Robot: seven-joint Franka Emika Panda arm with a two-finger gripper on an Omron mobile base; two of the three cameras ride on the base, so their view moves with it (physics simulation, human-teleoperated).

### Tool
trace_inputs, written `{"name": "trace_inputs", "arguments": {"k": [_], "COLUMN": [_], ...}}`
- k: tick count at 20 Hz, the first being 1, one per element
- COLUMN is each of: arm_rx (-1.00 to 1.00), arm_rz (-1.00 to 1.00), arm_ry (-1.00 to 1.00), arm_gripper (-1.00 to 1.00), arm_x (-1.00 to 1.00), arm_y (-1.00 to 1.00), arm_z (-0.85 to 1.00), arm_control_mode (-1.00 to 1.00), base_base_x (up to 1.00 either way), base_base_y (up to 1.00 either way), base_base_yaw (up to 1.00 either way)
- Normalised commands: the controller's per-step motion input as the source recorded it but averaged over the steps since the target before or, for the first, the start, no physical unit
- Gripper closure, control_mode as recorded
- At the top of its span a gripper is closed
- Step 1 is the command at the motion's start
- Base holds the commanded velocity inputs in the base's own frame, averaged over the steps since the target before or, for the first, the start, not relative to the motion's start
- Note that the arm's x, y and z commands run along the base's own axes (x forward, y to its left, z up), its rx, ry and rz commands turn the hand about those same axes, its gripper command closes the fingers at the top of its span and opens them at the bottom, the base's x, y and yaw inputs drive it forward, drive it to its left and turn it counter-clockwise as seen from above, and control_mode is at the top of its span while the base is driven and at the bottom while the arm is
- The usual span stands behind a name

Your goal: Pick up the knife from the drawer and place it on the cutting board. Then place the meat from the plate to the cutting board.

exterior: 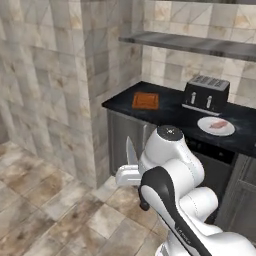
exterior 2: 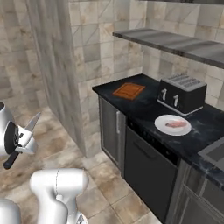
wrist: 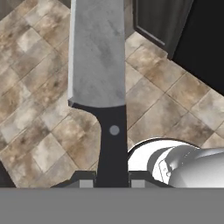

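Observation:
My gripper (wrist: pixel 112 181) is shut on the black handle of the knife (wrist: pixel 100 65), whose pale blade points away from the hand over the tiled floor. The left base view has the knife (exterior: pixel 131 151) sticking up from the gripper (exterior: pixel 129 174), well short of the counter. From the right base view, the knife (exterior 2: pixel 31 124) and gripper (exterior 2: pixel 21 142) hang at the far left. The reddish cutting board (exterior: pixel 145 100) (exterior 2: pixel 129 91) lies bare at the counter's left end. The meat (exterior: pixel 219 124) (exterior 2: pixel 176 124) rests on a white plate (exterior: pixel 202 124) (exterior 2: pixel 159 124). The drawer is out of view.
A black toaster (exterior: pixel 206 93) (exterior 2: pixel 181 92) stands behind the plate on the dark counter (exterior: pixel 170 110). A grey shelf (exterior: pixel 190 44) runs above it. Cabinet doors (exterior 2: pixel 113 131) and a dark appliance front (exterior 2: pixel 148 170) sit below. A sink edge (exterior 2: pixel 214 153) is at the right.

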Motion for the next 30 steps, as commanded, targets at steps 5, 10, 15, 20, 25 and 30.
{"name": "trace_inputs", "arguments": {"k": [5,10,15,20,25,30], "arm_rx": [0.00,0.00,0.00,0.00,0.00,0.00], "arm_rz": [0.00,0.00,0.00,0.00,0.00,0.00], "arm_ry": [0.00,0.00,0.00,0.00,0.00,0.00], "arm_gripper": [1.00,1.00,1.00,1.00,1.00,1.00], "arm_x": [0.00,0.00,0.00,0.00,0.00,0.00], "arm_y": [0.00,0.00,0.00,0.00,0.00,0.00], "arm_z": [0.00,0.00,0.00,0.00,0.00,0.00], "arm_control_mode": [1.00,1.00,1.00,1.00,1.00,1.00], "base_base_x": [0.43,0.44,0.49,0.52,0.57,0.55], "base_base_y": [0.03,0.13,0.19,0.19,0.25,0.20], "base_base_yaw": [-0.38,-0.37,-0.36,-0.36,-0.35,-0.34]}}
